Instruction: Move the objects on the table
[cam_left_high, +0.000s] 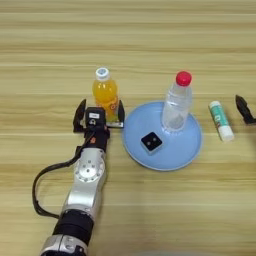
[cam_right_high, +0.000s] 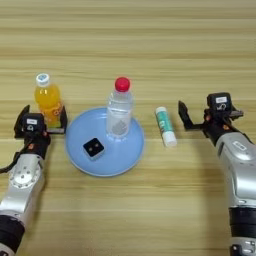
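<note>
Black fingers of the left gripper (cam_left_high: 99, 114) spread wide beside the orange-drink bottle (cam_left_high: 105, 92); right gripper (cam_right_high: 207, 117) likewise apart. Blue plate (cam_left_high: 187, 145) holds red-capped bottle (cam_left_high: 177, 102), black block (cam_left_high: 151, 142).

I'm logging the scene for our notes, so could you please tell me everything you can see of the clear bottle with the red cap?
The clear bottle with red cap looks like thin see-through plastic with faint ribbing, and no label shows. Its cap is on. It stands upright on the far part of the blue plate, its base resting there. The small black square block lies nearer on the same plate, apart from it. Neither gripper touches it.
</note>
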